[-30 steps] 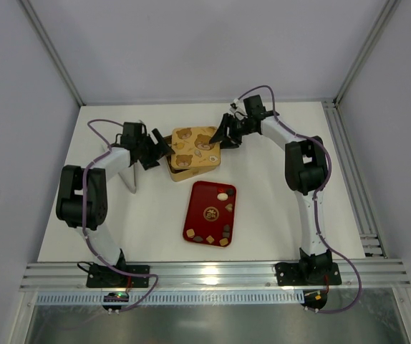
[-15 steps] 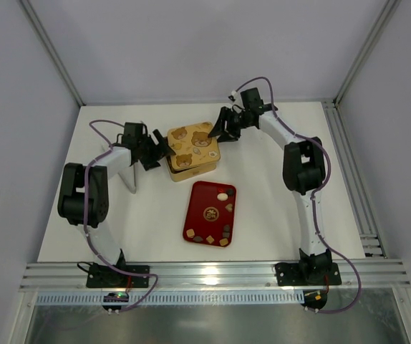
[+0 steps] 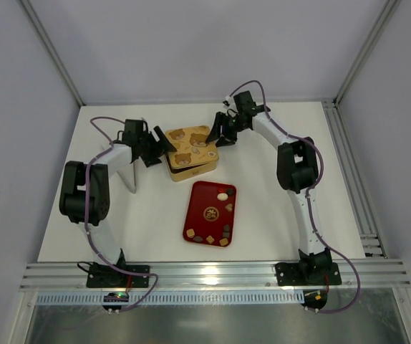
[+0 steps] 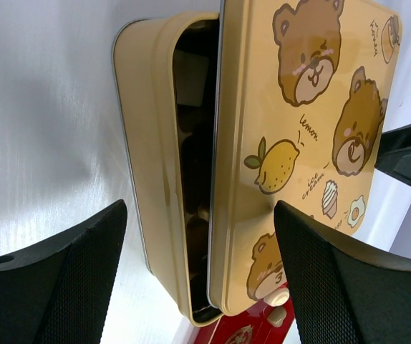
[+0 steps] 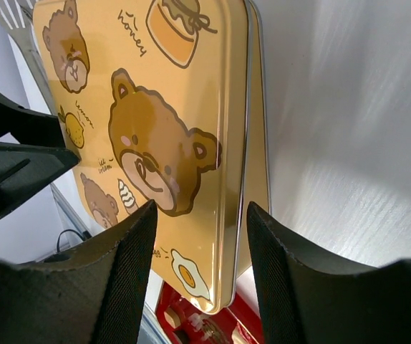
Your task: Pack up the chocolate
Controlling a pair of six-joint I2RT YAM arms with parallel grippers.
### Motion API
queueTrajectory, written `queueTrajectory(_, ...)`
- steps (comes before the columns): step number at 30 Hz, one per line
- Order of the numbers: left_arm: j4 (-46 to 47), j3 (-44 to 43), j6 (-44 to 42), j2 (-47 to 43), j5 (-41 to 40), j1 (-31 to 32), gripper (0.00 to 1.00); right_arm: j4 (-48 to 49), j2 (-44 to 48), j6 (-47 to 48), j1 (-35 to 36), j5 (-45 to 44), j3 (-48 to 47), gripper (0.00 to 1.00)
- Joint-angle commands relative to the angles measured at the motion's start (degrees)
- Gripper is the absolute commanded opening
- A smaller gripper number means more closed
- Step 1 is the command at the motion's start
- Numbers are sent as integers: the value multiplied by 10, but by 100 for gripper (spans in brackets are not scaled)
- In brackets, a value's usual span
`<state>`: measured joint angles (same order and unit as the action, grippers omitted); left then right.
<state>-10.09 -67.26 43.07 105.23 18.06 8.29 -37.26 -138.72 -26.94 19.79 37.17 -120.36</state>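
Where the chocolate (image 3: 223, 195) lies: you see the loose pieces, cream, tan and dark, on the red tray (image 3: 197, 208), three toward its far right corner and the others along its near end.
Red tray: flat on the worktop (image 3: 277, 215), between your two arms and just in front of the tin.
Tin base (image 3: 191, 172): gold, standing on the worktop beyond the tray. In your left wrist view its interior is a dark slot, and the contents are too dim to name.
Lid (image 3: 191, 141): gold, printed with bears, a lemon and a honey pot. It lies offset toward the far side, so the base's front wall shows beneath it. A gap shows at the end facing your left wrist camera.
Left gripper (image 4: 200, 211): at the tin's left end. The jaws stand wide, one finger (image 4: 55, 279) just beside the base wall and the other over the lid's printed face. You cannot tell whether they press on the tin.
Right gripper (image 5: 202, 208): at the lid's far right corner. The jaws are partly apart with the lid's rim between them, one finger (image 5: 123, 287) over the printed face and the other outside the rim. You cannot tell whether they pinch it.
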Motion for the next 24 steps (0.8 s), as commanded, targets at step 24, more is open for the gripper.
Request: queueTrajectory(24, -14, -56, -5, 37, -1, 9, 80, -77, -15, 121, 70, -149, -90, 55)
